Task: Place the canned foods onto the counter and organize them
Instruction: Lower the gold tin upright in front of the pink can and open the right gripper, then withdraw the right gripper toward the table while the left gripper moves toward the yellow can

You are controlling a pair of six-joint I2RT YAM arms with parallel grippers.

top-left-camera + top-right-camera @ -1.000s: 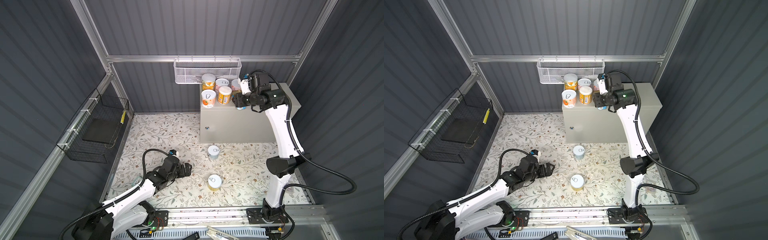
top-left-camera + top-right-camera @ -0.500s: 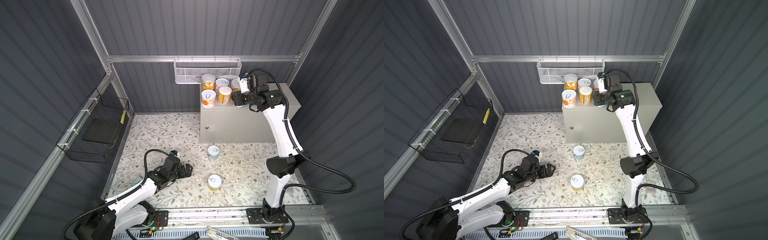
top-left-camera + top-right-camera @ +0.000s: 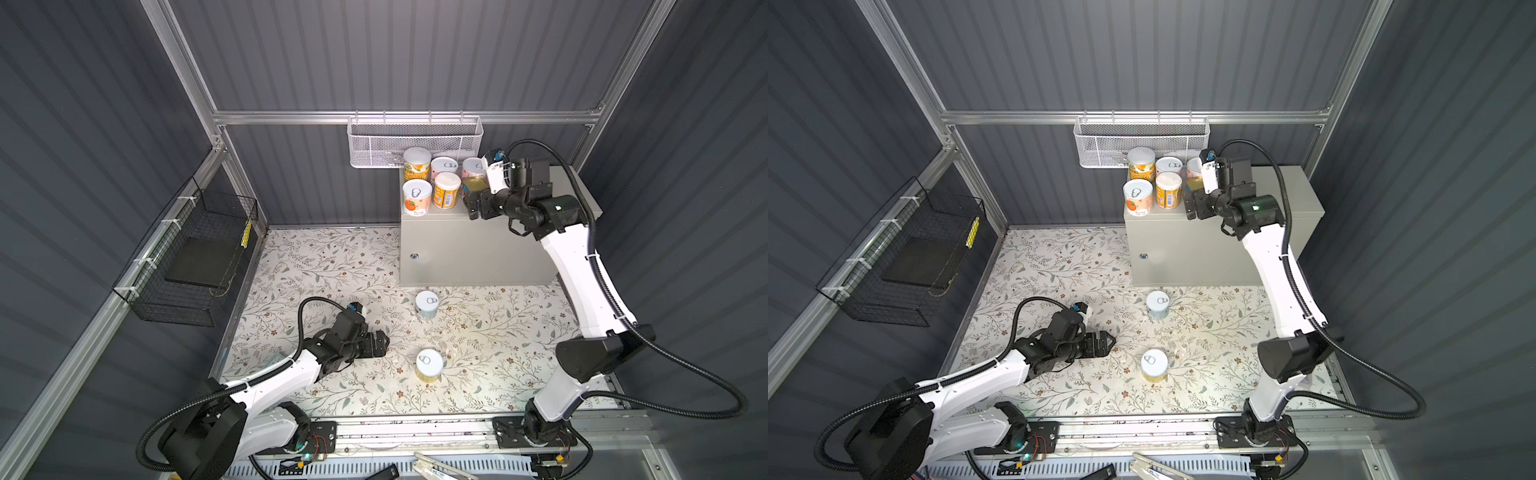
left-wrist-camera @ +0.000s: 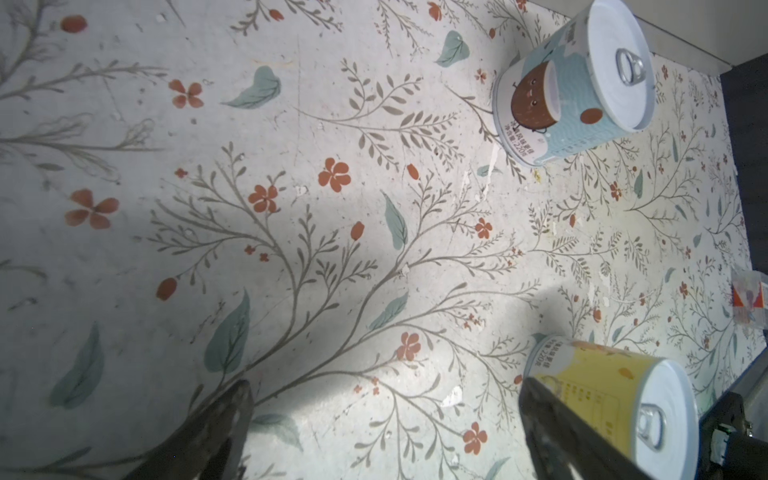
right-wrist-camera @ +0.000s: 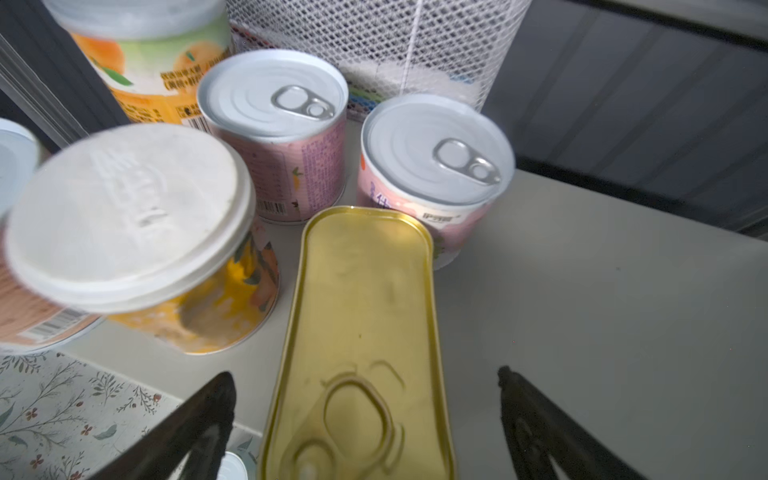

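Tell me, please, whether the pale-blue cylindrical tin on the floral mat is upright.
Upright: the pale-blue cylindrical tin stands on its base, pull-tab lid up.

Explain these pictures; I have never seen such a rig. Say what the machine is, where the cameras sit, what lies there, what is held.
Two robot arms, each with a two-fingered gripper. Two pictures look down from one overhead camera pair; two come from wrist cameras. Six cans stand on the counter, one a flat gold tin. A blue can and a yellow can stand on the mat. The left gripper is open and empty; the right gripper is open astride the gold tin, not gripping it.
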